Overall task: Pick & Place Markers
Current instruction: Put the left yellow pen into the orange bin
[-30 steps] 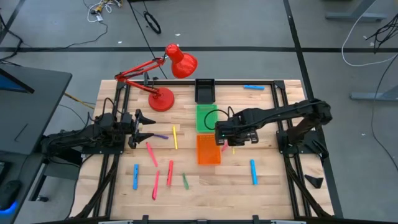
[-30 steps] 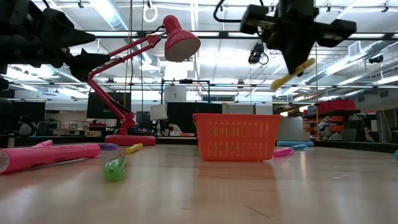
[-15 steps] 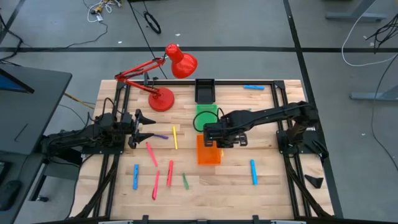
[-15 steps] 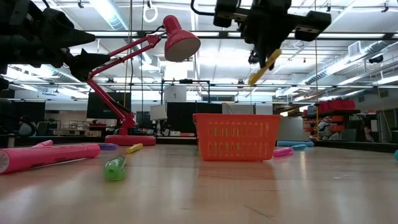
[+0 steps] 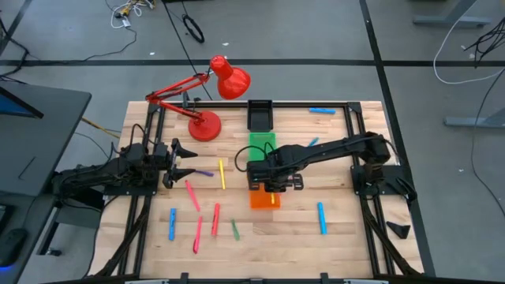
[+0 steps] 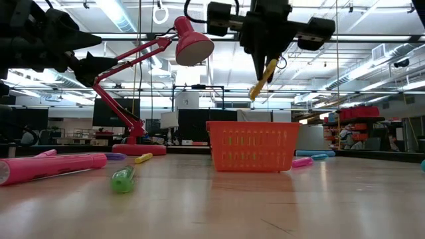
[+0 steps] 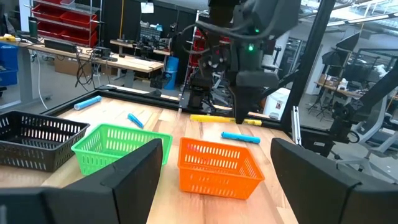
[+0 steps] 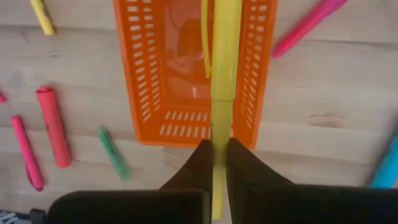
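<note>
My right gripper [image 5: 272, 178] hangs over the orange tray [image 5: 264, 195], shut on a yellow marker [image 6: 263, 78]. In the right wrist view that marker [image 8: 224, 62] runs lengthwise over the orange tray [image 8: 180, 74] below it. Other markers lie flat on the wood: yellow [image 5: 222, 173], purple [image 5: 205, 173], pink [image 5: 192, 195], pink [image 5: 215, 218], pink, pink, green [image 5: 234, 229], blue [image 5: 172, 224] and blue [image 5: 322, 218]. My left gripper [image 5: 183, 162] waits open at the table's left side, touching nothing; its wrist view looks at the trays. My right gripper pinches the yellow marker between its two fingers [image 8: 204, 155], coming from above and pointing down. The fingers are on a part of the barrel [image 8: 215, 134] off its middle; the longer end sticks out past them. The marker is lifted clear and tilted above the orange tray.
A green tray [image 5: 263, 147] and a black tray [image 5: 259, 113] stand in a row beyond the orange one. A red desk lamp [image 5: 207, 125] stands at the far left. Two more blue markers [image 5: 321, 110] [image 5: 313, 143] lie at the far right. Bare wood shows near the front edge.
My right gripper has carried the yellow marker toward the table's left, from beside the orange tray's right side to above the tray. It has stayed shut on the marker, which has tipped steeper in the hold.
</note>
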Controlling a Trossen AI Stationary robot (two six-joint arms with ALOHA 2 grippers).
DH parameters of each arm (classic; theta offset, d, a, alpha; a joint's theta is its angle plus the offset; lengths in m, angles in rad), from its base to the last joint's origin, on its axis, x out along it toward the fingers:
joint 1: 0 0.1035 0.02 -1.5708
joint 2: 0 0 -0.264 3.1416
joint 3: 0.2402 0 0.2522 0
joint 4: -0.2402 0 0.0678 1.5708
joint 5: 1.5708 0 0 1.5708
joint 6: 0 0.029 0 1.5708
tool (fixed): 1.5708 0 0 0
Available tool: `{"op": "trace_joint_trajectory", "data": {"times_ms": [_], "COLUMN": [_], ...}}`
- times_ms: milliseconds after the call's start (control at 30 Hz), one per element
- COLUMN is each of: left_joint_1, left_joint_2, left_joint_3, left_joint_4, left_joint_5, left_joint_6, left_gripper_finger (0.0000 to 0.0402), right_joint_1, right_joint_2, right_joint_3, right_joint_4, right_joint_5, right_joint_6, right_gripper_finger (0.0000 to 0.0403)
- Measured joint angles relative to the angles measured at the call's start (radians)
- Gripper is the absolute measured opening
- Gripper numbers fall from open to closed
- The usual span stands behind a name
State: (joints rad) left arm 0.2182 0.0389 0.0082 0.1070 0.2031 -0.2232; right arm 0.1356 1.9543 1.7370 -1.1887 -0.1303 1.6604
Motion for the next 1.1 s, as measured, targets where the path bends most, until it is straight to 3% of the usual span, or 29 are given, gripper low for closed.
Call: {"op": "trace_joint_trajectory", "data": {"times_ms": [633, 1100], "left_joint_1": [0.0, 0.0], "left_joint_2": [0.0, 0.0], "left_joint_3": [0.0, 0.0], "left_joint_4": [0.0, 0.0], "left_joint_5": [0.0, 0.0], "left_joint_6": [0.0, 0.0], "left_gripper_finger": [0.0307, 0.0307], "right_joint_1": [0.019, -0.018], "right_joint_2": [0.132, 0.135], "right_joint_3": [0.001, 0.001], "right_joint_4": [0.139, 0.172], "right_joint_5": [-0.007, -0.017], "right_joint_6": [0.017, -0.011], "right_gripper_finger": [0.0017, 0.0017]}}
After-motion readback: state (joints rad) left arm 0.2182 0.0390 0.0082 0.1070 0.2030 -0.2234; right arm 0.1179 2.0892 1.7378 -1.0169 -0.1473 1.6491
